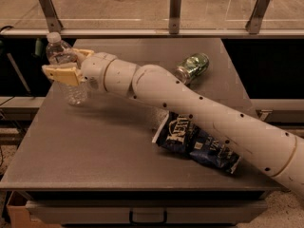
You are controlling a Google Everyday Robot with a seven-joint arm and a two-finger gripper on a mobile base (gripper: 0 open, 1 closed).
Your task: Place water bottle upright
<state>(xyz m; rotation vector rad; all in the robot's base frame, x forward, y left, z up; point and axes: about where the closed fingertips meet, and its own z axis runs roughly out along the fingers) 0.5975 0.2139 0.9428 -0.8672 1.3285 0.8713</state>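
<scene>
The water bottle (71, 87) is clear ribbed plastic with a white cap. It stands upright near the far left edge of the grey table (95, 146), its base on or just above the top. My gripper (71, 64) is at the bottle's upper body, with its tan fingers (61, 74) on either side, opening. The label is hidden behind the fingers. My white arm reaches in from the lower right across the table.
A green metal can (192, 66) lies on its side at the back of the table, right of centre. A dark blue chip bag (194, 141) lies partly under my arm. A railing with glass (175, 13) runs behind the table.
</scene>
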